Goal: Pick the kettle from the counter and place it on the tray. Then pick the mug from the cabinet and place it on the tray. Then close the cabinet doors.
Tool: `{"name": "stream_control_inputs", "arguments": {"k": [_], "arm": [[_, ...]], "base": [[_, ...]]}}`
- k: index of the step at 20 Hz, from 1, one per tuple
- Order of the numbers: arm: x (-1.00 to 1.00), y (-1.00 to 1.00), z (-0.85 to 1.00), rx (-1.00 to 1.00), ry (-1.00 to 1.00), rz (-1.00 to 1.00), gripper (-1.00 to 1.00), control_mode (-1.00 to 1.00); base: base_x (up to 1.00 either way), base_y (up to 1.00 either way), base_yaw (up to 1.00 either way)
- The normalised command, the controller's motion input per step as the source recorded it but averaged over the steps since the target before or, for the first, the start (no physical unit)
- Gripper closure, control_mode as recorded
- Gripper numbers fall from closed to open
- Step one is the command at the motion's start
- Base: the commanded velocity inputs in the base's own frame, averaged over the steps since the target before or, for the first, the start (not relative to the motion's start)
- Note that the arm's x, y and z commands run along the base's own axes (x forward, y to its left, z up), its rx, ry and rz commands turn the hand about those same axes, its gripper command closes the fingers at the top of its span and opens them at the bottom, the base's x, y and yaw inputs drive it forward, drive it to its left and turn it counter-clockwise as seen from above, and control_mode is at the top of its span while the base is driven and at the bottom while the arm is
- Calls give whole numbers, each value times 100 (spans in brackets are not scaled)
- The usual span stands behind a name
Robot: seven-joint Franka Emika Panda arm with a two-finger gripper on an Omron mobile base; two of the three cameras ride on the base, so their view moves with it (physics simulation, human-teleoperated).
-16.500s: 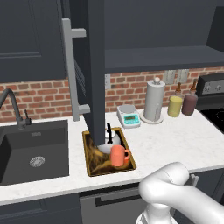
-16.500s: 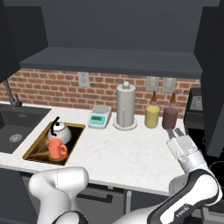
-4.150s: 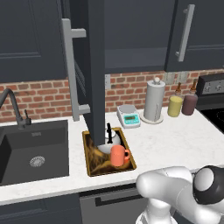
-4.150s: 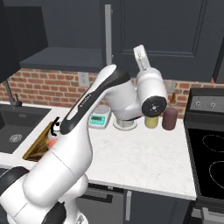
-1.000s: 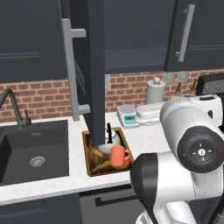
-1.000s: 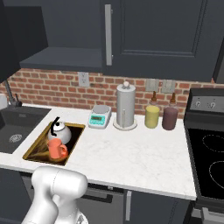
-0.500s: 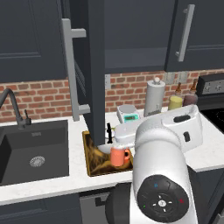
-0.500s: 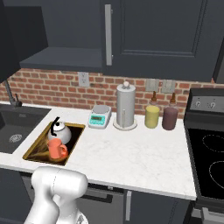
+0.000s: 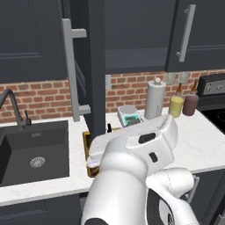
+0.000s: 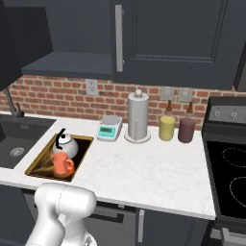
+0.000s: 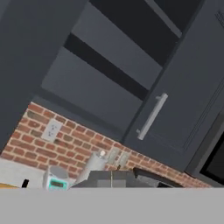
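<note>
- The kettle and the mug are sitting on the tray, on the counter.
- The cabinet is lying ahead of the jaws.

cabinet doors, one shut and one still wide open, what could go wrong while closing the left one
1. The left door swings out over the tray, so the arm reaching for it may knock the kettle or mug.
2. The arm's bulk blocks the left base view, which may hide the door's bar handle during the approach.
3. The right door is already shut; a hard swing could slam the left one.
</note>
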Motion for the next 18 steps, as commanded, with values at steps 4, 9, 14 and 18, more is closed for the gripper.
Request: {"name": "stream_control_inputs", "arguments": {"k": [4, 9, 14, 18], "arm": [[-11, 57, 0, -17, -5, -3, 100, -100], [-3, 57, -1, -20, 0, -1, 100, -100], [0, 60, -11, -21, 0, -1, 100, -100], [17, 49, -26, -17, 0, 0, 100, -100]], "base": [[0, 0, 0], [0, 0, 0], [0, 0, 0], [0, 0, 0]]}}
